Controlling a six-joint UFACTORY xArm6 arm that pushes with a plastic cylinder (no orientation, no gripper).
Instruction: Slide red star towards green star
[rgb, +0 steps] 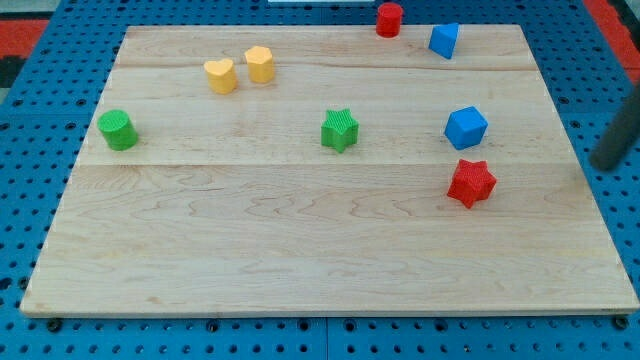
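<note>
My tip (604, 164), a bare rod holding nothing, sits off-board right of the red star (471, 183), with the green star (340, 130) farther left.

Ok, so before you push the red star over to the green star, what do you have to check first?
1. Red star in plain sight on the board: ok.
2. Green star in plain sight, towards the view's left and a little up from the red star: ok.
3. Path between the two stars free of blocks: ok. The blue block sits just above the red star, off the line.
4. My tip on the far side of the red star from the green star: ok, it is at the view's right.
5. My tip touching the red star: not ok, it is well apart.
6. My tip exactly lined up behind the star: not ok, it is too far up the view.
</note>
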